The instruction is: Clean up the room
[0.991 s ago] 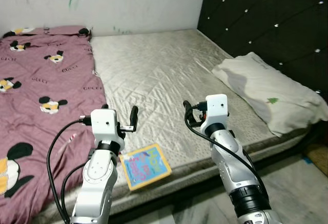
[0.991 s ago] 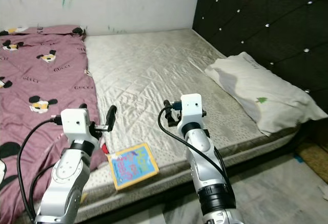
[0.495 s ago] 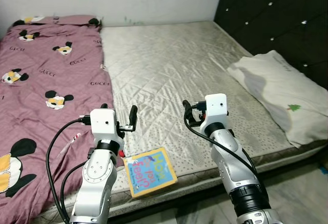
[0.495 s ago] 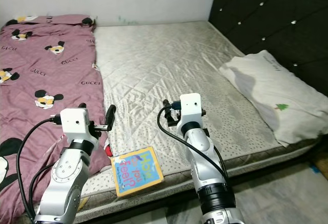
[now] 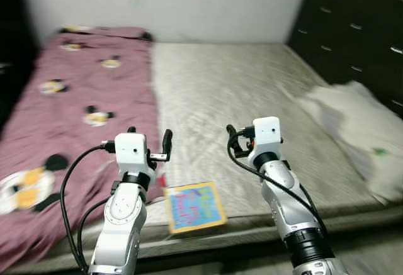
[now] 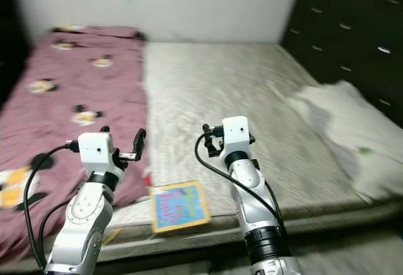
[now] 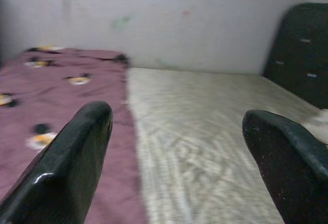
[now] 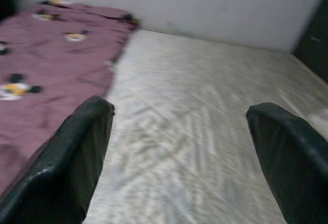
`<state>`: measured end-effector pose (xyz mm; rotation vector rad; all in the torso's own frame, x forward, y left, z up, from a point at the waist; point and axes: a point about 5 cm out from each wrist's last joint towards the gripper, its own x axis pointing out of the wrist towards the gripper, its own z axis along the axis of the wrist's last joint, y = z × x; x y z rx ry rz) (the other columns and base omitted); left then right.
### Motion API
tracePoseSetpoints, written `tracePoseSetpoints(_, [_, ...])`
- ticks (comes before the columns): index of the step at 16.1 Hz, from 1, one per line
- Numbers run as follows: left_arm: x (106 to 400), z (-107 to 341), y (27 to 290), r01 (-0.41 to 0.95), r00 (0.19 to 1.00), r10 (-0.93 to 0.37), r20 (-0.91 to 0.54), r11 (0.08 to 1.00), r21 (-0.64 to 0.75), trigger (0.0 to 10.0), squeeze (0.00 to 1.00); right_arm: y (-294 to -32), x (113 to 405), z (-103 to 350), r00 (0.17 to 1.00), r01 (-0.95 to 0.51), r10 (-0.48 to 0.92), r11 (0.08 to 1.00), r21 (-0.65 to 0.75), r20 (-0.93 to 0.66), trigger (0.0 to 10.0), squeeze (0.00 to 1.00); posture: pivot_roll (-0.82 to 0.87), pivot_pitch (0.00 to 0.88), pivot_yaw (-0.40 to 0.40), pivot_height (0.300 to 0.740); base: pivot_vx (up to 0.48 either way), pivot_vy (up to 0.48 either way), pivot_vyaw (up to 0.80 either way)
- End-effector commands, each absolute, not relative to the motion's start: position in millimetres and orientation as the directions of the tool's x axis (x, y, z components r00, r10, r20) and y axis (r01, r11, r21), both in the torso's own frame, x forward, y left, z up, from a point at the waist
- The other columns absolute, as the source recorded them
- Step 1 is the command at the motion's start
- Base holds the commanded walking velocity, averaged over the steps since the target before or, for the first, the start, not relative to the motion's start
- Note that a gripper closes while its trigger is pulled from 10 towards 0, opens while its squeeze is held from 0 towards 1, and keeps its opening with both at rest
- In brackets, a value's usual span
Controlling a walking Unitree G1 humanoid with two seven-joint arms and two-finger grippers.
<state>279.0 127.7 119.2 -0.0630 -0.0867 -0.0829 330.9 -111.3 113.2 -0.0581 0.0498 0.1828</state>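
Bare mattress [image 5: 252, 92], book [image 5: 194, 206] at its edge, left gripper [image 7: 174, 147] and right gripper [image 8: 179, 147] jaws wide open, empty

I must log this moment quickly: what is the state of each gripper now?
Left gripper: open, holding nothing.
Right gripper: open, holding nothing.

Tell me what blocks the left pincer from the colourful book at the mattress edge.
Nothing visible. The left pincer, open, hovers above the colourful picture book, which lies flat on the beige quilted mattress.
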Motion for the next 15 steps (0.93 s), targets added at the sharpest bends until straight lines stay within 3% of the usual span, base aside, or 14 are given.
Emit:
tracePoseSetpoints(1, [278.8, 118.9, 126.5, 0.095, 0.992, -0.090, 0.088, 0.994, -0.057, 10.0, 0.00, -109.9, 331.2, 114.2, 0.981, -0.190, 0.187, 0.980, -0.054, -0.055, 10.0, 0.00, 0.03, 0.000, -0.065, 0.740, 0.000, 0.000, 0.00])
tracePoseSetpoints(6, [278.4, 119.9, 125.6, 0.109, 0.990, -0.103, 0.096, 0.992, -0.063, 10.0, 0.00, -111.1, 331.5, 113.3, 0.983, -0.179, 0.176, 0.983, -0.046, -0.058, 10.0, 0.00, 0.03, 0.000, -0.063, 0.740, 0.000, 0.000, 0.00])
tracePoseSetpoints(15, [276.8, 119.5, 127.0, 0.111, 0.990, -0.104, 0.099, 0.992, -0.064, 10.0, 0.00, -114.3, 330.8, 114.1, 0.983, -0.176, 0.173, 0.983, -0.045, -0.054, 10.0, 0.00, 0.03, 0.000, -0.067, 0.740, 0.269, 0.000, 0.00])
